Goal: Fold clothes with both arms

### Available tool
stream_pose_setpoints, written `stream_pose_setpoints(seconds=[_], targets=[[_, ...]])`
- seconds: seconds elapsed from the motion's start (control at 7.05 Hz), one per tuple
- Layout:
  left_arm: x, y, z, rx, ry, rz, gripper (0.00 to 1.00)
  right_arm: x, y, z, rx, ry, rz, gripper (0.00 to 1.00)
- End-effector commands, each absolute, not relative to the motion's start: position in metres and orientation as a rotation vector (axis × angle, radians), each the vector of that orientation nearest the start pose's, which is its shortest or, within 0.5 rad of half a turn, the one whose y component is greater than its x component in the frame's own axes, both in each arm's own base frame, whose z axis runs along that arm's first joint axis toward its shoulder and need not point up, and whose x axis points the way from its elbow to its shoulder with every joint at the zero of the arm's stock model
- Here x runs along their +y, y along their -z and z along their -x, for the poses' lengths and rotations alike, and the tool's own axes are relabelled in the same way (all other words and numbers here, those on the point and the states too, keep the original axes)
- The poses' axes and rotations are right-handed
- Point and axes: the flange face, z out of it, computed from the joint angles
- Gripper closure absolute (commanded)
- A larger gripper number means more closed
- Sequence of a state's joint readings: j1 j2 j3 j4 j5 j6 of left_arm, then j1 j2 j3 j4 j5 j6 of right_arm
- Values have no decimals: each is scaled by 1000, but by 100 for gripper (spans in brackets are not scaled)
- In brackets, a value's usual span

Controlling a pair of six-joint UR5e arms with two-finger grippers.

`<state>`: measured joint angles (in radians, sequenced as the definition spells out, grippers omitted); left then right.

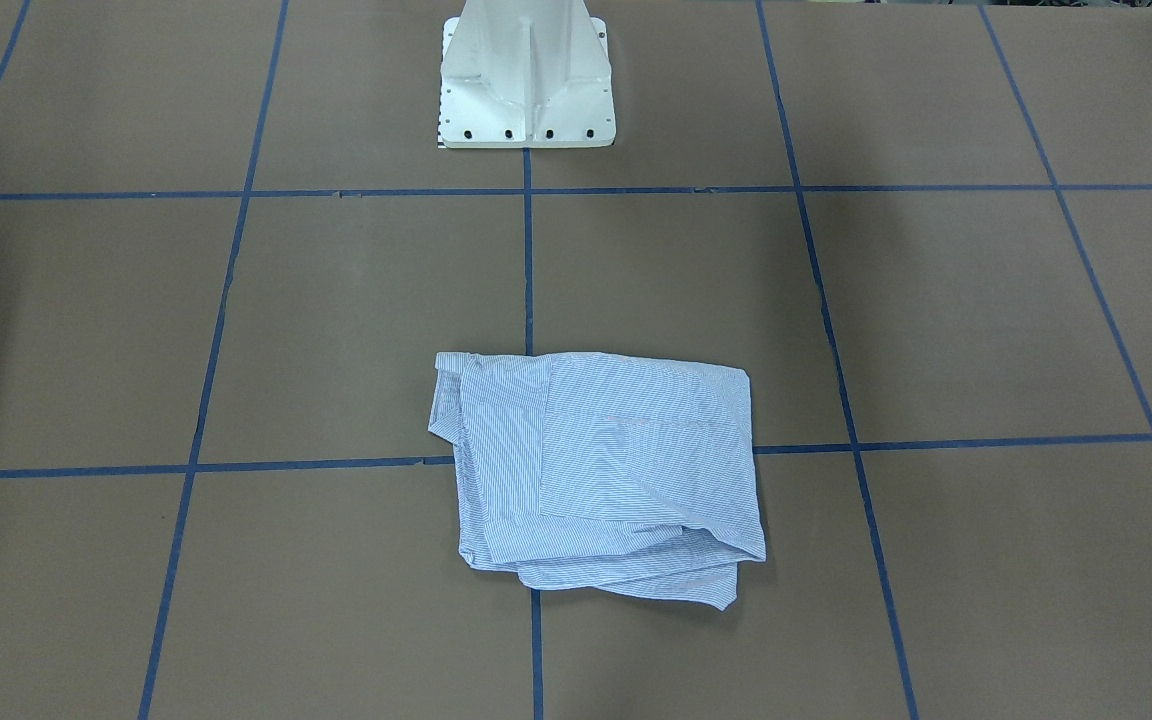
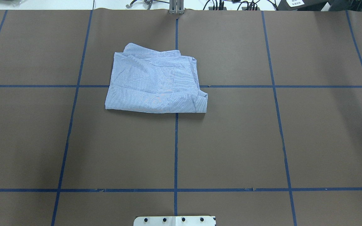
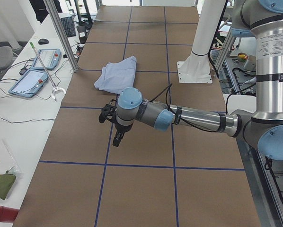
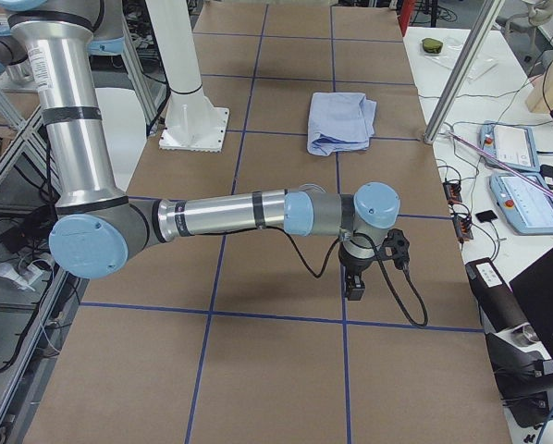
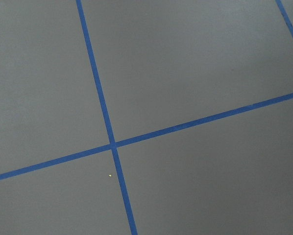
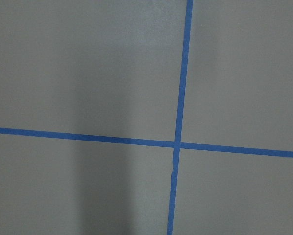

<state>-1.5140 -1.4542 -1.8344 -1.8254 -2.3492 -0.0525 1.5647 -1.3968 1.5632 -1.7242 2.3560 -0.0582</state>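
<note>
The folded striped shirt point(image 1: 601, 475) lies across a blue tape point(image 1: 236, 240) crossing on the brown table point(image 1: 936, 320) in the front and overhead views; only the side views show the left gripper point(image 3: 118, 138) and right gripper point(image 4: 355, 285), both well apart from it, fingers' spread impossible to tell.

No writing can be read; the white label point(image 2: 295, 2) beyond the table point(image 2: 231, 141) has print too small.
</note>
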Motion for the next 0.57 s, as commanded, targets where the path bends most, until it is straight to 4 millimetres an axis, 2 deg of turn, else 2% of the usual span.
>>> stream_pose_setpoints(seconds=[0.0,0.14,0.43], targets=[[-461,-555,37,790,-157,-335,1,-561,-586,-59,-785,66,-32,0],[-461,-562,37,791,-156,-324,1,-561,-585,-59,-785,66,-34,0],[-461,-563,37,790,-154,-325,1,-561,-585,-59,-785,67,-34,0]])
